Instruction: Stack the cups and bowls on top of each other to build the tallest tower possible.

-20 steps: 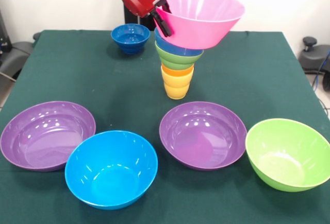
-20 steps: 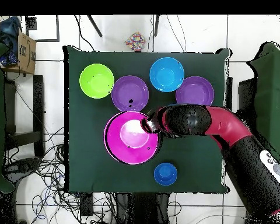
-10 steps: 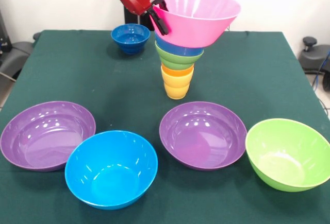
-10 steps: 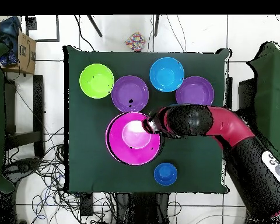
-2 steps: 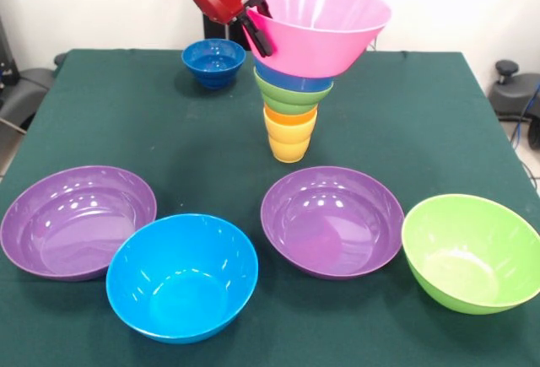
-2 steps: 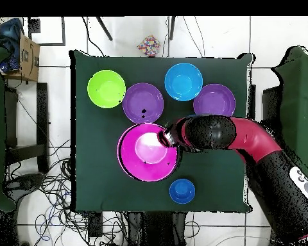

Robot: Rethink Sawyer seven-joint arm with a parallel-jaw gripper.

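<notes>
Front view: gripper is clamped on the left rim of the pink bowl, one finger visible outside the wall, the other hidden inside. Jaws closed down to the wall's thickness, holding the bowl.

Pink bowl is mouth-up but tilted, its axis leaning a bit toward the right, rim higher on the gripper side. Its base sits over the top of the tower; can't tell if it is touching the light blue bowl or just above it.

Tower stands upright, long axis vertical, on the green table around the middle, toward the far side. Bottom to top: yellow cup, orange cup, small green bowl, light blue bowl. All mouth-up, nested.

Small dark blue bowl is far left of the tower, well apart, mouth-up.

Near row, all mouth-up and loose on the table: left purple bowl, big blue bowl just beside it, nearer the camera, right purple bowl directly in front of the tower, big green bowl at the far right of the row.

Overhead: pink bowl covers the tower completely, red and black arm reaching in from the side to its rim.
</notes>
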